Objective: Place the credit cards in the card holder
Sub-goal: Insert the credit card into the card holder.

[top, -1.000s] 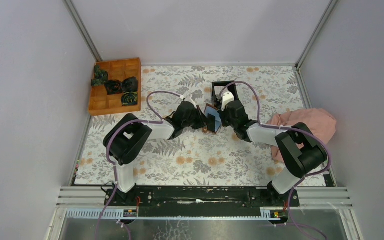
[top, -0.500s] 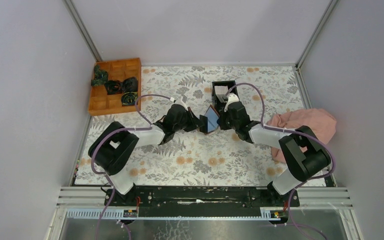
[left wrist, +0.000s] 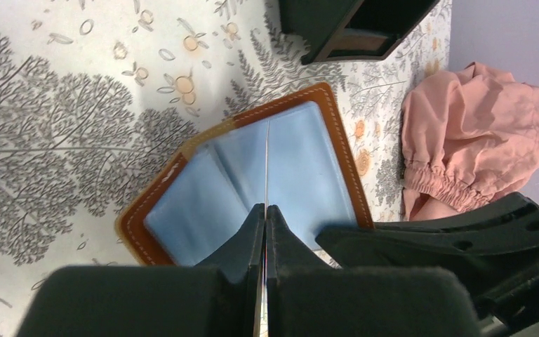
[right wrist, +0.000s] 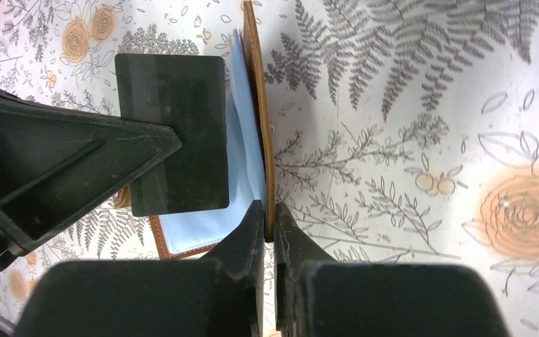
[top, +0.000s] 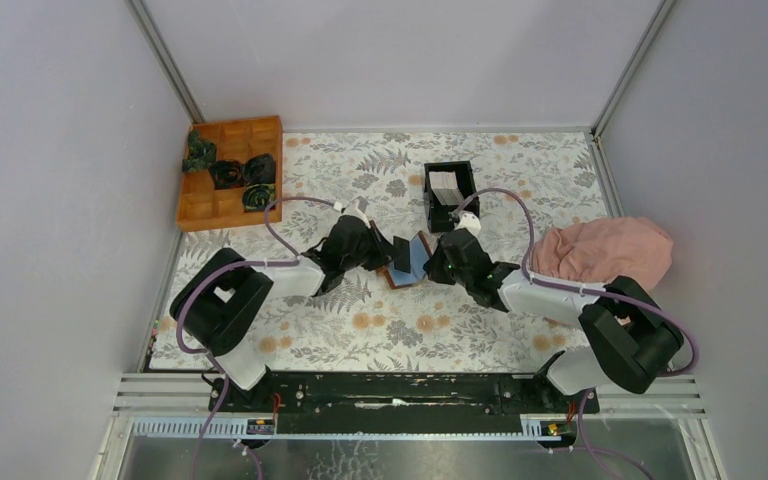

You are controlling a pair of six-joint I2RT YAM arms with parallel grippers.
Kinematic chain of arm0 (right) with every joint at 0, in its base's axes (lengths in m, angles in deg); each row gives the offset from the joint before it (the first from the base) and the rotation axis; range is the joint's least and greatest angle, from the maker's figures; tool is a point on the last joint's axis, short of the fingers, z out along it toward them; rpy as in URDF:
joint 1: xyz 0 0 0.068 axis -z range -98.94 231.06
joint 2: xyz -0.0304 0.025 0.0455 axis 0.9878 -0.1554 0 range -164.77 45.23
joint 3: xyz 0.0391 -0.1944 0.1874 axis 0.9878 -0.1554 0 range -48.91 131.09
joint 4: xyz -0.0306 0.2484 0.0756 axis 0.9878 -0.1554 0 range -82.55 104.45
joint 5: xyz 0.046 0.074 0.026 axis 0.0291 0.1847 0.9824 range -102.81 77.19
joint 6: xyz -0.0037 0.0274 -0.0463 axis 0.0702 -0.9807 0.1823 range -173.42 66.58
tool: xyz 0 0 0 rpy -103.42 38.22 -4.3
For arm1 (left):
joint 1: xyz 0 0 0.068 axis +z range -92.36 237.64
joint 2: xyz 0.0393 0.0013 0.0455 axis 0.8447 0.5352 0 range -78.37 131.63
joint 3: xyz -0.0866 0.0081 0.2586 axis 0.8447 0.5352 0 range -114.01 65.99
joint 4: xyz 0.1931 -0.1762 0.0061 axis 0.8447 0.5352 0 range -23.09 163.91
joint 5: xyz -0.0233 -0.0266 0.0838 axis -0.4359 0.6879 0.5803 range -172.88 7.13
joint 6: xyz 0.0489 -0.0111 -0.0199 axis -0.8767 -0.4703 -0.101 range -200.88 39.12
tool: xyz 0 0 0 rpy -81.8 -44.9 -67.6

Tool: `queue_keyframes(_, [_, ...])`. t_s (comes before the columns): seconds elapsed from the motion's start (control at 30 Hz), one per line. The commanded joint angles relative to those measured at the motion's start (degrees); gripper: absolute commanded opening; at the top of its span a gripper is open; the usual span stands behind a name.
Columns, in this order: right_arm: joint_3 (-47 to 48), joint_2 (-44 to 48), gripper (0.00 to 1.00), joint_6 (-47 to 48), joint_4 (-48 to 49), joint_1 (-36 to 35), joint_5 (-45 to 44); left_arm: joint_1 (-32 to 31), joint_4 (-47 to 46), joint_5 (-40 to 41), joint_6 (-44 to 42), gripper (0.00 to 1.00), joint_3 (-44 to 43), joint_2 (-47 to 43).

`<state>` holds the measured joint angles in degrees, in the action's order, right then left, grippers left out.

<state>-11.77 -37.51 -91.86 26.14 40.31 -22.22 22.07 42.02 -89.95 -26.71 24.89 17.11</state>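
**A:** The left pincer [left wrist: 265, 210] is pressed together on a card [left wrist: 267, 158]. The card shows edge-on, with its free edge aimed at the fold of the open card holder [left wrist: 302, 168].

**B:** And the other one?

**A:** The right pincer [right wrist: 268, 214] pinches the brown outer flap of the card holder at its rim. It keeps that flap up on edge, so the blue pockets face the card.

**B:** Where is all this?

**A:** Just on the near side of the black box [top: 448, 185], between the two pincers. Something pale lies inside that box, probably more cards.

**B:** How will these things handle?

**A:** I'd judge the card light, stiff and slick. It's best gripped at the middle of one long side, flat faces clamped, with the opposite edge left free to slide in. The card holder looks soft and floppy, so it will likely fold or twist if pushed. It wants holding at the rim, close to the pocket mouth.

**B:** What could go wrong?

**A:** The card's edge could catch the pocket lip, or the card could skew in the grip.
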Motion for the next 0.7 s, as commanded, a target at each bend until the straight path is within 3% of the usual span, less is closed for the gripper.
queue_keyframes(0.0, [-2.61, 2.75, 0.00, -9.74, 0.88, -1.66, -6.15, 0.37, -3.99, 1.80, 3.01, 0.00, 2.72, 0.33])
queue_keyframes(0.23, [-7.24, 4.01, 0.00, -15.94, 3.77, -1.85, -10.07, 0.16, -8.79, 4.82, 6.62, 0.00, 7.33, -0.15])
queue_keyframes(0.67, [-14.61, 1.26, 0.00, -24.31, 16.15, -1.83, -8.58, -2.70, -20.46, 4.01, 13.32, 0.00, 10.18, 4.30])
